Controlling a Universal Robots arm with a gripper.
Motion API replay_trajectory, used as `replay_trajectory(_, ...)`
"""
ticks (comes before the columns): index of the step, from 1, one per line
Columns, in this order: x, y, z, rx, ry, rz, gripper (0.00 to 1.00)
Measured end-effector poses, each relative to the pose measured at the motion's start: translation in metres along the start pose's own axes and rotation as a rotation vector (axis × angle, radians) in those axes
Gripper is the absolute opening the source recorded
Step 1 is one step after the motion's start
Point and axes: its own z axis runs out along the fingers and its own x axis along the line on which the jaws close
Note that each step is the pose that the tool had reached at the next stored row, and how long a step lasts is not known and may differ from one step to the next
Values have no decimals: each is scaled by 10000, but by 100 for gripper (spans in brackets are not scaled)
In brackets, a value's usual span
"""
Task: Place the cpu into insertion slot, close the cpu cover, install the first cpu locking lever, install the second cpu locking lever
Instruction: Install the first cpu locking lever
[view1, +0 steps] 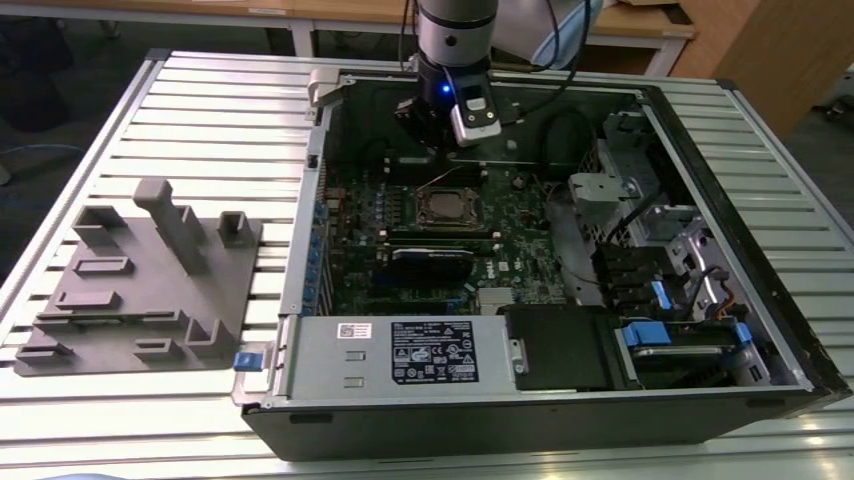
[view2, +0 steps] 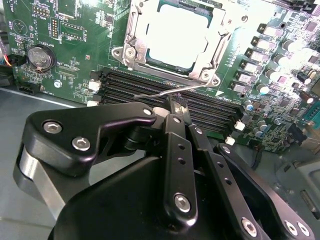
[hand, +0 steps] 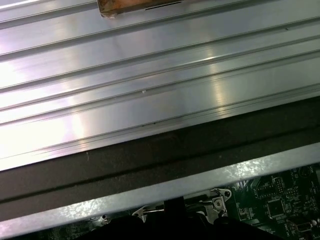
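In the second wrist view the cpu (view2: 177, 35) lies in the insertion slot (view1: 447, 207), its silver top showing. The silvery cpu cover (view2: 212, 55) lies flat around it. One thin wire locking lever (view2: 195, 87) stands free along the edge of the socket nearest the gripper, over the black memory slots (view2: 130, 85). My gripper (view2: 175, 105) is shut, its black fingertips right at that lever; whether they touch it is unclear. In the exterior view the gripper (view1: 445, 150) hangs just behind the socket, inside the open computer case.
The case (view1: 747, 330) lies open on a slatted aluminium table (view1: 200, 120). A grey 3D-printed fixture (view1: 147, 290) sits at the exterior view's left. Drive bays and cables (view1: 654, 260) crowd the exterior view's right. A black card (view1: 430, 262) sits in front of the socket.
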Motion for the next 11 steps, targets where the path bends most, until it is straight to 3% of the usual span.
replay_trajectory(3,-6,1,0,0,0,0,11)
replay_trajectory(5,-104,27,5,-1,0,0,11)
replay_trajectory(11,-104,26,15,0,0,0,11)
